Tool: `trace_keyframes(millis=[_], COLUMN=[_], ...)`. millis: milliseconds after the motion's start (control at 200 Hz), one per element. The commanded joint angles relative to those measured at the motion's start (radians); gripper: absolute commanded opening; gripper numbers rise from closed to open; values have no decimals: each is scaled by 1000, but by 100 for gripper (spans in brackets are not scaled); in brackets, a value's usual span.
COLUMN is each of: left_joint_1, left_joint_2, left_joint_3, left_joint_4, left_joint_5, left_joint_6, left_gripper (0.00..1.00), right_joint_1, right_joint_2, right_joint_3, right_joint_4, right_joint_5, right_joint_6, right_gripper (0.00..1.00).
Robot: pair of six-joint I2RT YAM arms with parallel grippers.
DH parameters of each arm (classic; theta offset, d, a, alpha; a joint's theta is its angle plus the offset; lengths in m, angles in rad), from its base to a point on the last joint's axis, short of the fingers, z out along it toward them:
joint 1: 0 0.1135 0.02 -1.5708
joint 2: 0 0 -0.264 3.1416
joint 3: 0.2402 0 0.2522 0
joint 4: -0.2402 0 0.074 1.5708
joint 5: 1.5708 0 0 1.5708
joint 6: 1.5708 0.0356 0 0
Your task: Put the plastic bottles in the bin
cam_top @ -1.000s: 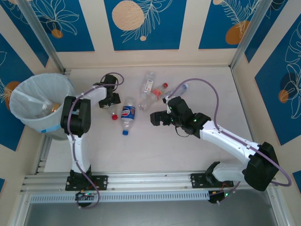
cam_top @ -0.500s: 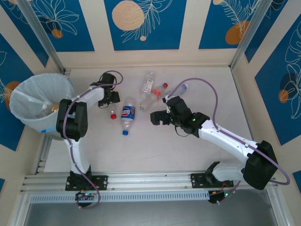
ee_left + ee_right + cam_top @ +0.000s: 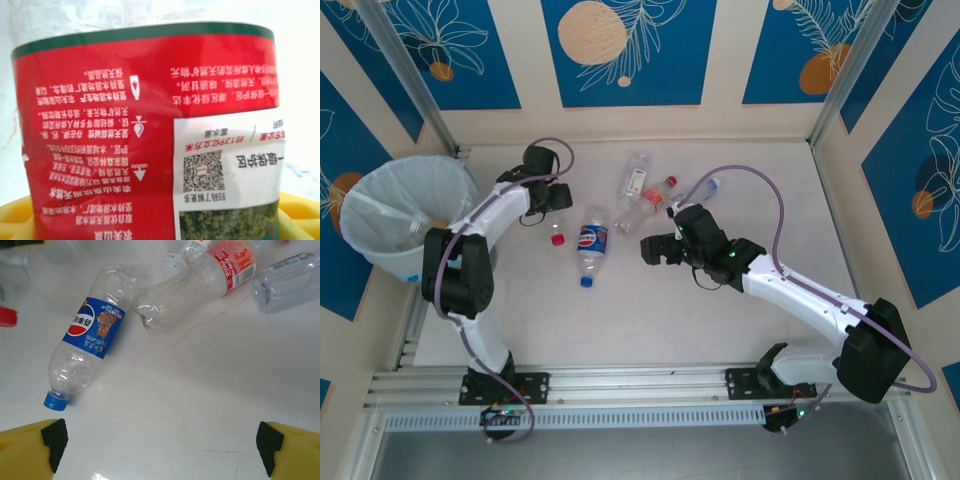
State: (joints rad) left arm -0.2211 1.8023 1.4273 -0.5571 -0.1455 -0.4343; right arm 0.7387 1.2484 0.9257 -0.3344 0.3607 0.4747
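Left wrist: red-labelled bottle (image 3: 100, 125), QR code (image 3: 202, 172)

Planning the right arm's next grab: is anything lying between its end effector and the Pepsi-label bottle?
Nothing visible does. The right end effector is open, and bare table lies between it and the Pepsi-label bottle; the Coca-Cola bottle lies farther off.
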Motion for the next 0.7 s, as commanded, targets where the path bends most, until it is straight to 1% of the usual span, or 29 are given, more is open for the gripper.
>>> trace_keyframes(millis=[0, 270, 465, 625, 695], left_joint_1=[-9, -29, -31, -31, -31], left_joint_2=[-83, -211, -301, -344, -355], left_joint_3=[3, 42, 75, 131, 162], left_joint_4=[-45, -120, -158, -188, -200], left_joint_5=[21, 25, 37, 78, 76], left_joint_6=[26, 48, 58, 79, 100], left_gripper=[54, 54, 54, 54, 54], right_joint_1=[5, 13, 22, 22, 22], right_joint_2=[-3, -15, -17, -8, -3], right_joint_3=[26, -1, -5, -2, -1], right_joint_4=[3, 86, 106, 109, 107], right_joint_5=[16, -76, -75, -71, -70], right_joint_6=[13, -20, -34, -34, -33], right_gripper=[99, 99, 99, 99, 99])
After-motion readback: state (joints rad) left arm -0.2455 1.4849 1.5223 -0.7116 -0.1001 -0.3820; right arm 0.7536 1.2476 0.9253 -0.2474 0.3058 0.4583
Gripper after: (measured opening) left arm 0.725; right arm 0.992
